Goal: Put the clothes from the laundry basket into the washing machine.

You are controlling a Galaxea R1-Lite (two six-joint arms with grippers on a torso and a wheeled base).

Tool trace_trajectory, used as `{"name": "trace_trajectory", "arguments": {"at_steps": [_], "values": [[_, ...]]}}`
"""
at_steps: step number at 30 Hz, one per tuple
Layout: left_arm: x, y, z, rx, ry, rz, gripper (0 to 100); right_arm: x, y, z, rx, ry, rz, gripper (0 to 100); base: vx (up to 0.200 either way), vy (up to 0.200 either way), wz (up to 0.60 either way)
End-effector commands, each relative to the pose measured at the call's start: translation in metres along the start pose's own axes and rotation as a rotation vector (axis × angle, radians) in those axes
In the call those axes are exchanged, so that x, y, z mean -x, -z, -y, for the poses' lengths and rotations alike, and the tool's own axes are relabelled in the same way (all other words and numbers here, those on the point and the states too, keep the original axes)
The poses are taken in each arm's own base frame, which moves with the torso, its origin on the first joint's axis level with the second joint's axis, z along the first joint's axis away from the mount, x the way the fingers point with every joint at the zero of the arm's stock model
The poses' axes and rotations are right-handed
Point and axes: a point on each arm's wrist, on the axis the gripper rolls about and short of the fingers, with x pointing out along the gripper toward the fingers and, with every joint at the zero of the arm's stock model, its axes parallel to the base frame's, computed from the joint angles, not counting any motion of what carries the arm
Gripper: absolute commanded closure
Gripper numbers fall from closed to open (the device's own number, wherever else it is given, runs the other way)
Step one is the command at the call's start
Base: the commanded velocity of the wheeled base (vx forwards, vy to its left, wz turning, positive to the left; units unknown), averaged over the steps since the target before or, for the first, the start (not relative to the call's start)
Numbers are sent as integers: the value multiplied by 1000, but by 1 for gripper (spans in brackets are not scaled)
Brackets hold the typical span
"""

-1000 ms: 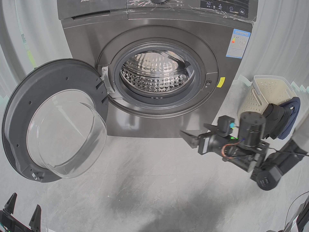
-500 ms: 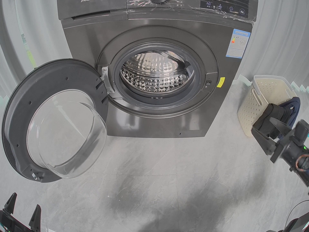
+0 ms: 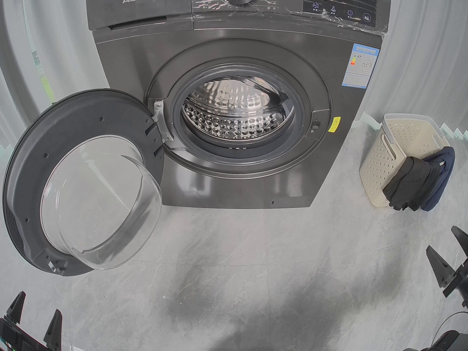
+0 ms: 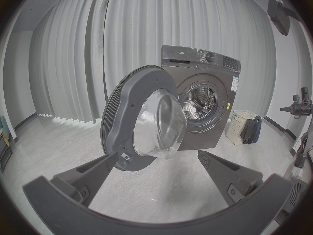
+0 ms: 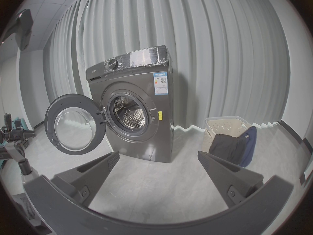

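We see the dark clothes [image 3: 413, 184] draped over the rim of the laundry basket [image 3: 375, 166] on the floor [image 3: 268, 279] beside the washing machine [image 3: 146, 54], its door [image 3: 34, 171] swung open, while our left hand [image 3: 39, 302] and right hand [image 3: 441, 240] hang spread wide, holding nothing.

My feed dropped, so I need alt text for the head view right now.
A grey washing machine stands with its door swung open leftward, drum exposed. Right of it, a cream laundry basket has black and blue clothes draped over its rim. The left end effector and right end effector sit open at the bottom corners.
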Motion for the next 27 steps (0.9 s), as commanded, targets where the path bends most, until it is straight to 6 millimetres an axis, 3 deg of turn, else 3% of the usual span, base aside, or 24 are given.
{"name": "trace_trajectory", "arguments": {"at_steps": [1, 9, 13, 18, 21, 27], "values": [[0, 5, 0, 0, 0, 0, 0, 63, 32, -3, 20, 64, 116, 0, 0, 0, 0], [0, 5, 0, 0, 0, 0, 0, 69, 42, -3, -19, 110, 92, 0, 0, 0, 0], [0, 5, 0, -4, 0, 2, 0, 73, 54, -6, -5, 247, 40, 0, 0, 0, 0], [0, 5, 0, -17, 7, 0, 0, 75, 59, -7, 7, 156, 33, 0, 0, 0, 0], [0, 5, 0, -17, 7, 0, 0, 76, 67, -7, -9, 171, -57, 0, 0, 0, 0], [0, 5, 0, -15, 7, 0, 0, 76, 65, -7, 2, 175, -49, 0, 0, -33, 0]]}}
